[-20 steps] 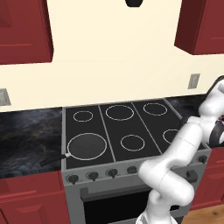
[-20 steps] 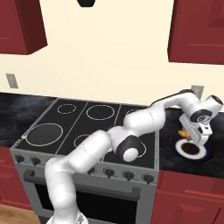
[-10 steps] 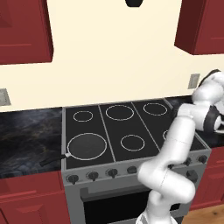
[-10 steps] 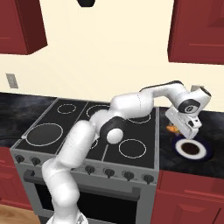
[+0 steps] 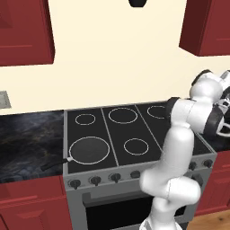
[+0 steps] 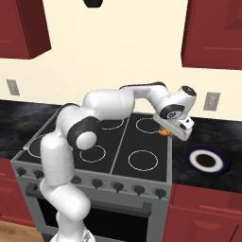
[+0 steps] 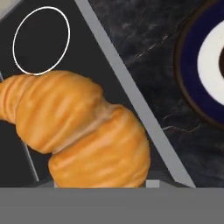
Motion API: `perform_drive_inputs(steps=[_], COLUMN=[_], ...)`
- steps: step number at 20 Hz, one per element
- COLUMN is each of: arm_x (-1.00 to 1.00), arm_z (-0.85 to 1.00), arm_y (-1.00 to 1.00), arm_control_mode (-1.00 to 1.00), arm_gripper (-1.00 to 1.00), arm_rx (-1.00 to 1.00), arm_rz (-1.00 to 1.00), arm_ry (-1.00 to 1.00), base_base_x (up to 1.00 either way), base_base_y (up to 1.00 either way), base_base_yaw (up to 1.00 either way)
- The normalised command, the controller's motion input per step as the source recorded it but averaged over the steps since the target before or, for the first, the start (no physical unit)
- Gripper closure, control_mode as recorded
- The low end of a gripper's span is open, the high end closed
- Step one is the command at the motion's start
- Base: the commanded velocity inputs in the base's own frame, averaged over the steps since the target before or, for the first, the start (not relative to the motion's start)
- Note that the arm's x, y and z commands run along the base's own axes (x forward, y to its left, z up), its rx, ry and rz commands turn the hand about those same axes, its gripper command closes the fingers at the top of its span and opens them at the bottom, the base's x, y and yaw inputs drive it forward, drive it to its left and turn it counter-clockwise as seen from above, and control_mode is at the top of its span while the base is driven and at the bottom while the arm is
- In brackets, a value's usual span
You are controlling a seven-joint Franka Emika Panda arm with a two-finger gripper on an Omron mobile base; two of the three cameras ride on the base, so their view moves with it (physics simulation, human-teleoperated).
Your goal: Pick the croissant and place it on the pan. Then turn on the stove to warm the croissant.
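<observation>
Over the right edge of the stove (image 6: 101, 142), my hand (image 6: 171, 132) hangs in the air pinching the croissant (image 7: 78, 129), lifted off the dark surface (image 6: 208, 179). Below it runs the grey strip between black glass and surface, with the plate (image 6: 206, 160) just to the right. Far across the cooktop, the pan (image 5: 88, 150) sits on the front left burner, with the bare rings between us.

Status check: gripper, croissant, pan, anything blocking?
Gripper shut on croissant, raised above stove's right edge. Pan on front-left burner, nothing in it. Plate on counter right. Path looks clear.
</observation>
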Motion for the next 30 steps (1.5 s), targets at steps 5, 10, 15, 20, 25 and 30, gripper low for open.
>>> perform_drive_inputs(steps=[5,10,15,20,25,30], arm_x=[-0.23,0.00,-0.17,-0.28,-0.27,-0.40], arm_z=[0.39,0.78,0.66,0.39,0.02,0.00], arm_y=[1.00,1.00,1.00,1.00,1.00,1.00], arm_control_mode=[-1.00,-1.00,-1.00,-1.00,-1.00,-1.00], arm_gripper=[1.00,1.00,1.00,1.00,1.00,1.00], arm_rx=[-0.22,-0.14,-0.13,-0.14,-0.16,-0.12], arm_rz=[0.20,0.25,0.31,0.37,0.36,0.37], arm_ry=[-0.36,-0.23,-0.04,0.01,0.01,0.00], base_base_x=[0.00,0.00,0.00,0.00,0.00,0.00], base_base_y=[0.00,0.00,0.00,0.00,0.00,0.00], base_base_yaw=[0.00,0.00,0.00,0.00,0.00,0.00])
